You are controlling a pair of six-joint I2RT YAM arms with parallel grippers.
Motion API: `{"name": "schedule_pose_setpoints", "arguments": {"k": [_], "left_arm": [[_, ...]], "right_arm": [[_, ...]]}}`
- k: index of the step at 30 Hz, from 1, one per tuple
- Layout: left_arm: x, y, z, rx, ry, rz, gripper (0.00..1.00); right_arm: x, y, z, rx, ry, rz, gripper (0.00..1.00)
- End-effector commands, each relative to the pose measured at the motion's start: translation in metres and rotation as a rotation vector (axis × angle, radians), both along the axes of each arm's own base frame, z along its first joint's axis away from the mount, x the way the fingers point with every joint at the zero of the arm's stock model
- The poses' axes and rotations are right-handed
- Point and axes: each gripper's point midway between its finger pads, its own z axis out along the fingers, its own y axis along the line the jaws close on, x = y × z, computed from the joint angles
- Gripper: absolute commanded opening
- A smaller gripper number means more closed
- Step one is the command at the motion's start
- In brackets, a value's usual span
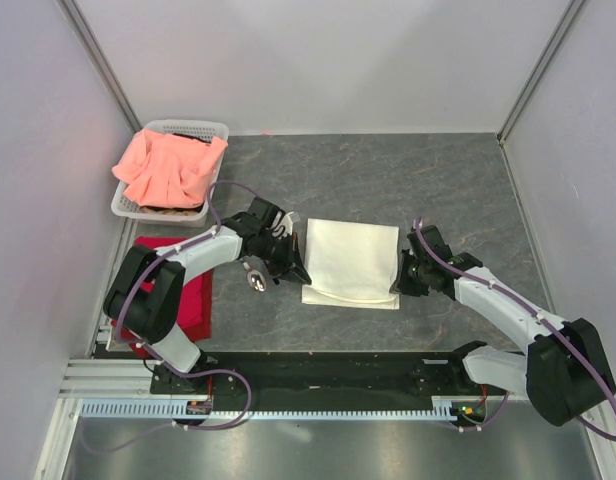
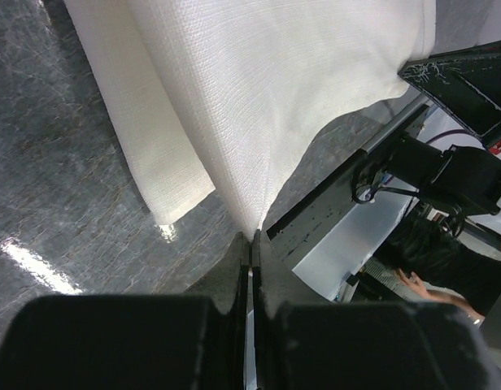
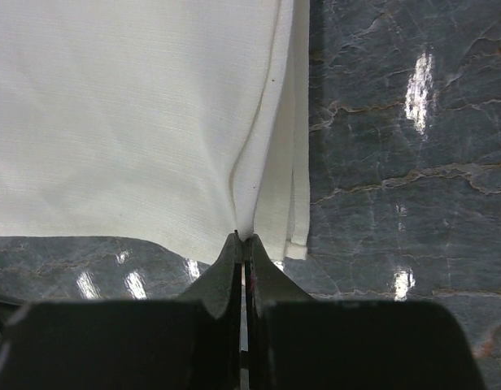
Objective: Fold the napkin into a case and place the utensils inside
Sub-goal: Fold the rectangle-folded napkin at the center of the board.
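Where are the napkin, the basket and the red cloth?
napkin (image 1: 350, 262), top view, middle of its upper layer.
basket (image 1: 188, 127), top view, far rim.
red cloth (image 1: 196, 302), top view, its uncovered right part.

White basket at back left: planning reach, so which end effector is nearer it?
Left. The left end effector pinches the left edge of the napkin, in front and right of the basket; the right end effector pinches the opposite edge, farther away.
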Motion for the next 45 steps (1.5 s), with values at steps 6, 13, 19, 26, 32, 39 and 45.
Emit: {"name": "schedule_pose_setpoints", "arguments": {"k": [6, 13, 19, 26, 32, 39, 45], "left_arm": [[-0.005, 0.0, -0.004, -0.001, 0.005, -0.001, 0.02], [-0.009, 0.003, -0.023, 0.041, 0.022, -0.011, 0.02], [-0.007, 0.007, -0.035, 0.081, 0.026, -0.009, 0.02], [-0.006, 0.011, -0.045, 0.115, 0.033, -0.008, 0.03], [-0.007, 0.019, -0.051, 0.164, 0.011, -0.025, 0.19], [0.003, 0.025, -0.023, 0.188, -0.085, -0.012, 0.38], [0.008, 0.014, 0.0, 0.139, -0.13, 0.011, 0.3]], "right_arm": [[0.002, -0.002, -0.005, -0.014, -0.004, -0.006, 0.0], [0.0, -0.008, -0.013, -0.046, 0.0, -0.014, 0.0], [-0.002, -0.006, -0.023, -0.039, 0.022, -0.009, 0.0], [-0.004, -0.009, -0.03, -0.058, 0.032, -0.009, 0.0], [-0.002, -0.008, -0.027, -0.061, 0.032, -0.003, 0.27], [-0.006, -0.013, -0.008, -0.068, 0.011, -0.001, 0.56], [-0.003, -0.009, 0.005, -0.054, -0.01, 0.014, 0.59]]}}
